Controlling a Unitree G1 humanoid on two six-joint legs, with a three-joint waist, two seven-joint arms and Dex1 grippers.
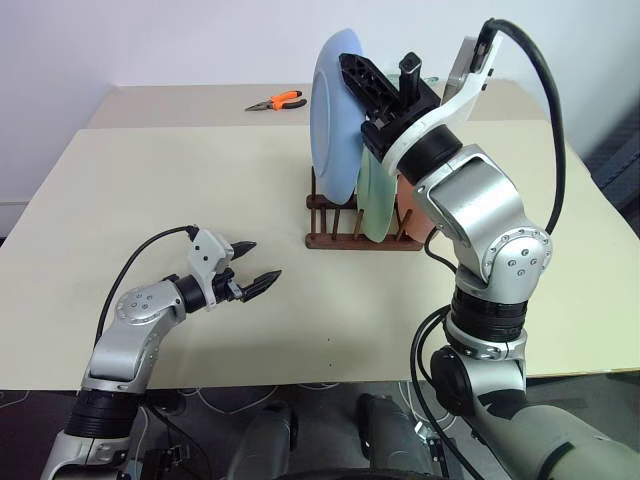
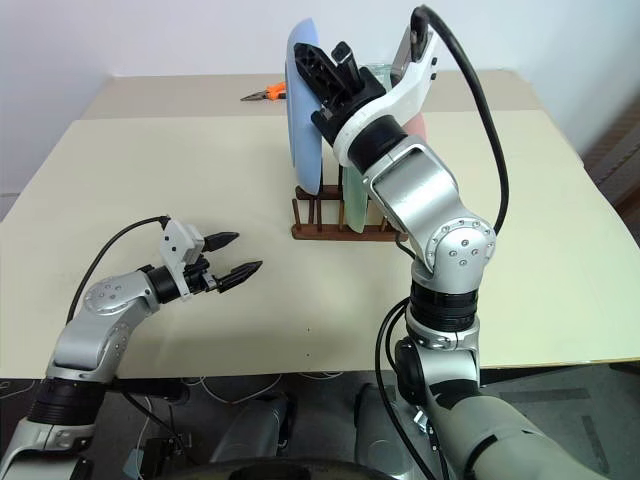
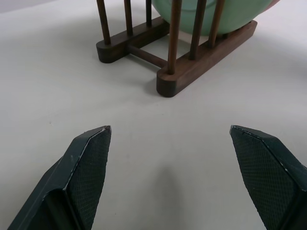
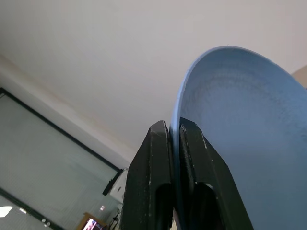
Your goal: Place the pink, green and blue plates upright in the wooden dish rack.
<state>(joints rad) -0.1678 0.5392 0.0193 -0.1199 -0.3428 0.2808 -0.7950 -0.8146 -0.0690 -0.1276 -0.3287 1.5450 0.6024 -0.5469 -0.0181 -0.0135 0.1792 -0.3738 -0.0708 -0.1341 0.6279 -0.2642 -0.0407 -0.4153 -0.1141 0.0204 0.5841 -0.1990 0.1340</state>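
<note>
1. The blue plate (image 1: pixel 335 120) is a smooth, round dish with a thin raised rim. It stands on edge in the upper middle of the head view, above the left end of the rack.
2. The right gripper (image 4: pixel 175 143) is clamped on the plate's rim, one black finger on each face. The wrist view shows the rim pinched between the two flat fingers.
3. The right arm rises from the lower right of the frame, with its silver elbow bent and its forearm reaching up and leftward to the plate.
4. The wooden dish rack (image 1: pixel 330 238) is dark brown, with two long base rails and rows of slim round pegs. It sits on the bench just right of centre.
5. The green plate (image 1: pixel 376 200) stands upright between the pegs, pale and glossy. The pink plate (image 1: pixel 415 215) stands just behind it to the right, partly hidden by the arm.
6. The left gripper (image 1: pixel 258 270) hovers low over the bench at lower left, its ridged black fingers spread wide apart and holding nothing. It points toward the rack.
7. The bench (image 1: pixel 150 200) is matte cream, with open surface between the left gripper and the rack.
8. Orange-handled pliers (image 1: pixel 277 101) lie near the far edge, well apart from the rack.
</note>
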